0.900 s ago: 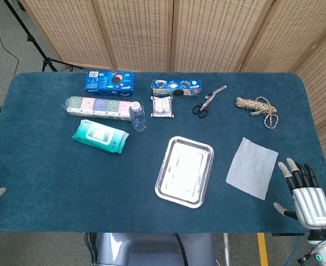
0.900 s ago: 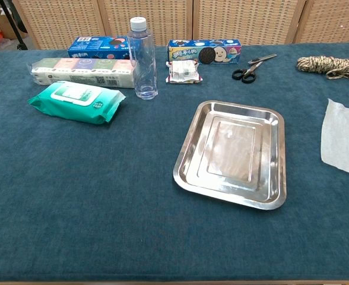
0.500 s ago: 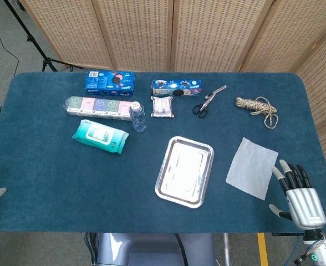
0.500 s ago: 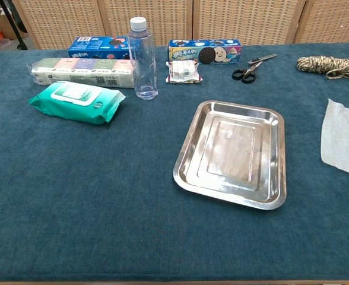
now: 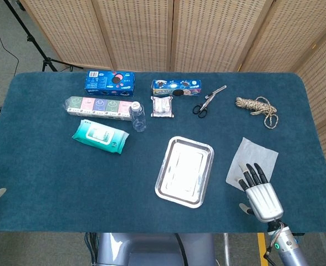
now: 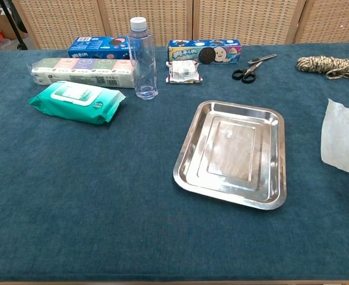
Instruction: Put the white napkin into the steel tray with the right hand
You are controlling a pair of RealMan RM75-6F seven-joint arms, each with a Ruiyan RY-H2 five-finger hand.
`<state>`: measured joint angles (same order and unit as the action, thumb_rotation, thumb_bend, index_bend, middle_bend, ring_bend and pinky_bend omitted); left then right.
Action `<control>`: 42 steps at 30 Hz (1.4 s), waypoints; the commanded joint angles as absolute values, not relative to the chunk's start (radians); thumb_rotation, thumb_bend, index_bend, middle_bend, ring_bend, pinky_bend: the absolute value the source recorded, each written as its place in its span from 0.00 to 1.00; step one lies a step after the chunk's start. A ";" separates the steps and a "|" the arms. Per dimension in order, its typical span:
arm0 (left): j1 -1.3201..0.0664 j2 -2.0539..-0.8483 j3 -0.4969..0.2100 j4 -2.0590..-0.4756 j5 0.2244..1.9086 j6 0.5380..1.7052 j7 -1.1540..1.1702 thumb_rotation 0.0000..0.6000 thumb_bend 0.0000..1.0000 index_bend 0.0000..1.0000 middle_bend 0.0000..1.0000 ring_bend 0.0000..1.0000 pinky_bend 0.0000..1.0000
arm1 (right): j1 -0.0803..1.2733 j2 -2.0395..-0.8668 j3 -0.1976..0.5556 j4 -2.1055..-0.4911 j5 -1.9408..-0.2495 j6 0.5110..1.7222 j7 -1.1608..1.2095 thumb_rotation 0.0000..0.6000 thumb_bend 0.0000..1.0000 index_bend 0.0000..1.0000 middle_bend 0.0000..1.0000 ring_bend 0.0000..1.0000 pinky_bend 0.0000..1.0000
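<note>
The thin white paper napkin lies flat on the tabletop at lower right of the head view, just right of the shiny rectangular steel tray. The right hand reaches over its near edge, fingers spread and holding nothing, seemingly placed to pinch it up.

Shiny metal, soft cloth, thin paper

The tray is polished, mirror-bright steel on a matt, napped blue tablecloth; the napkin is thin matt white paper, the bottle clear glossy plastic, the rope rough twisted fibre, the hand brushed silvery metal.
</note>
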<state>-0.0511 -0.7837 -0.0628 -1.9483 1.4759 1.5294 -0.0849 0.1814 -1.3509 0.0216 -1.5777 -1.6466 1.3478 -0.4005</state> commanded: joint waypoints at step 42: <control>-0.055 -0.776 -0.068 -1.949 1.459 1.514 -0.105 1.00 0.00 0.00 0.00 0.00 0.00 | 0.236 -1.484 0.059 -1.354 -1.446 1.251 -0.458 1.00 0.00 0.39 0.00 0.00 0.00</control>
